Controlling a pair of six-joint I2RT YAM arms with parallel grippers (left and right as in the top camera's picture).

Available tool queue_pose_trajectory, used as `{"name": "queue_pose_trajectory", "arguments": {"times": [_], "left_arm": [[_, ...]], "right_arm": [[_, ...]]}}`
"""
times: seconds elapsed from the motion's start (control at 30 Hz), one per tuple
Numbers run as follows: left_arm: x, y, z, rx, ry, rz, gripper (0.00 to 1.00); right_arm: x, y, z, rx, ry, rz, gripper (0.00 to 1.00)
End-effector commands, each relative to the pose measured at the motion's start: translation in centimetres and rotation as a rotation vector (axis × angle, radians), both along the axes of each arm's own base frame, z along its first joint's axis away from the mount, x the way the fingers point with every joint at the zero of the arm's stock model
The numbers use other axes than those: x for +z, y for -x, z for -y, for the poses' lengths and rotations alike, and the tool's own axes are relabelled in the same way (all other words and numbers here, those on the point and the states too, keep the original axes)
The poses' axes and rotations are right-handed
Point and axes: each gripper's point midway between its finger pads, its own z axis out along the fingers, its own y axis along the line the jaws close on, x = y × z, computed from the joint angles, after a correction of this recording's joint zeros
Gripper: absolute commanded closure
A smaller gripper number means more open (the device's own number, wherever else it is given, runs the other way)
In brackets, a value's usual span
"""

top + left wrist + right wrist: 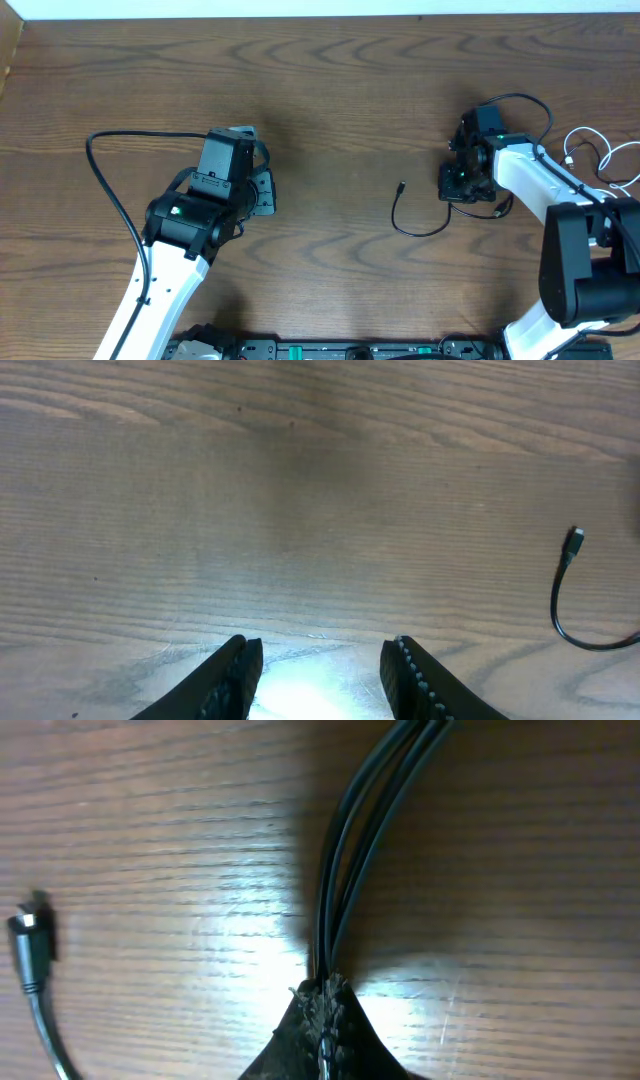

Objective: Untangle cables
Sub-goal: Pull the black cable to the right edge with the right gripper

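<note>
We see a dark wood-grain table (330, 90) with a pale strip (300, 8) along its far edge, and glare (300, 695) on the wood between the left gripper's (322, 650) fingers.

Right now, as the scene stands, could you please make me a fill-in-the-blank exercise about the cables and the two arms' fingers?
1. The right fingers are shut on cable strands whose colour is ____.
2. The left fingers are ____ and hold nothing.
3. The white cable lies nearer to the ____ fingers.
4. A loose plug lies on the wooden ____.
Missing words: black, open, right, table.
</note>
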Motion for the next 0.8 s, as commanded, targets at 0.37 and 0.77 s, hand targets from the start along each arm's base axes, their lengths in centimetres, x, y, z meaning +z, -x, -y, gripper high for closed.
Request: {"name": "queue_pose_trajectory", "arguments": {"times": [0.37,0.77], "left_arm": [[0.3,-0.1,-0.2,0.008,-0.001,0.008,0.56],[0.3,-0.1,-0.2,0.008,-0.002,0.005,0.56]], "right_arm": [[7.2,-2.0,-0.5,0.011,-0.027,0.226,0.99],[13.3,-3.8,9.6,-0.192,0.387,0.422,0.99]]}}
